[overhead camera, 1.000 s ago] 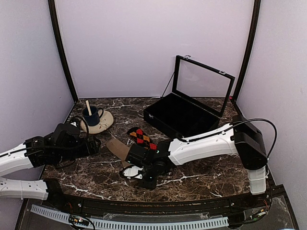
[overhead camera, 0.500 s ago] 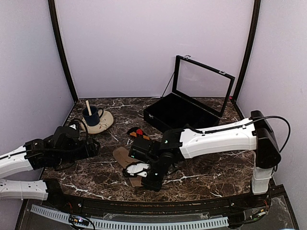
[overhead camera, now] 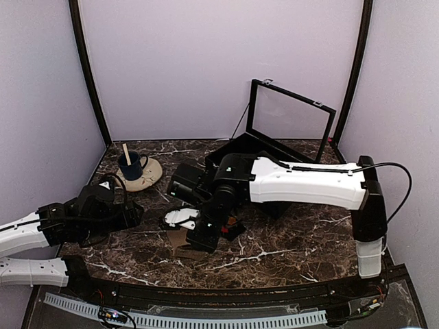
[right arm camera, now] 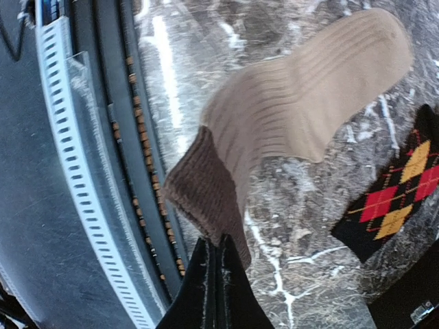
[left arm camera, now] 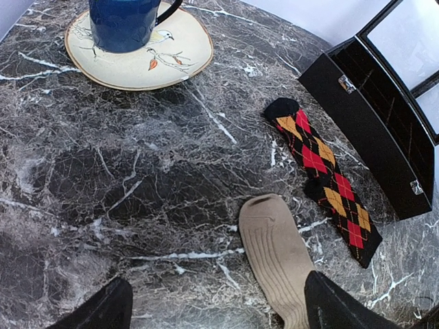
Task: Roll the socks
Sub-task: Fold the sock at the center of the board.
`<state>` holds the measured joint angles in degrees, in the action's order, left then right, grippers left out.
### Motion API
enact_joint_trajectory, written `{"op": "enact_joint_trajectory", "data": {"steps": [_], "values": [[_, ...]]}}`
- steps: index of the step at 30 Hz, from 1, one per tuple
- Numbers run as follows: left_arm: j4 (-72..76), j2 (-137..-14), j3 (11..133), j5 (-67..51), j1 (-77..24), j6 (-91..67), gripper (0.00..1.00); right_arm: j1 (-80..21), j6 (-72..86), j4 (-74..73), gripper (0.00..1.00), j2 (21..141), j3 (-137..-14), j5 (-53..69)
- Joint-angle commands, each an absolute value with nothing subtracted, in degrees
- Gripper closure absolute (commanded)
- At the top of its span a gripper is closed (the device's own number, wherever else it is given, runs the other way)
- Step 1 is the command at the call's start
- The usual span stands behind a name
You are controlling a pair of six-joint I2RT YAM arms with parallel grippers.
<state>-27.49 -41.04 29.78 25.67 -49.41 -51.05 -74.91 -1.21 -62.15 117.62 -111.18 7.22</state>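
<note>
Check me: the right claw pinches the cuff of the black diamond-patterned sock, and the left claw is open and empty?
Wrong sock: the right wrist view shows the right gripper shut on the cuff of the tan ribbed sock; the argyle sock lies free. The left gripper is open and empty.

A matt, ribbed-knit tan sock (left arm camera: 274, 253) and a finer-knit cloth argyle sock (left arm camera: 322, 179) on the polished, white-veined marble counter (left arm camera: 103, 171); beyond, a glazed ceramic plate (left arm camera: 188, 58) and a glossy blue mug (left arm camera: 123, 24).
</note>
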Motion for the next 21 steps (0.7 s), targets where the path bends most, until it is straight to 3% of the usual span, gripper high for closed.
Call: {"op": "enact_joint_trajectory", "data": {"steps": [1,12,21], "values": [[-25.61,-40.47,28.66,26.54,-49.48,-51.1,0.11,-72.52,-2.77,-63.77,1.0,120.98,-115.6,4.15],[-25.29,-41.07,28.49,26.44,-49.48,-50.54,0.11,-72.4,-5.32,-61.37,1.0,128.44,-125.21,-3.89],[-26.76,-40.27,28.33,25.05,-49.49,-50.71,0.12,-72.38,-6.09,-55.95,1.0,129.05,-124.89,-8.76]]}}
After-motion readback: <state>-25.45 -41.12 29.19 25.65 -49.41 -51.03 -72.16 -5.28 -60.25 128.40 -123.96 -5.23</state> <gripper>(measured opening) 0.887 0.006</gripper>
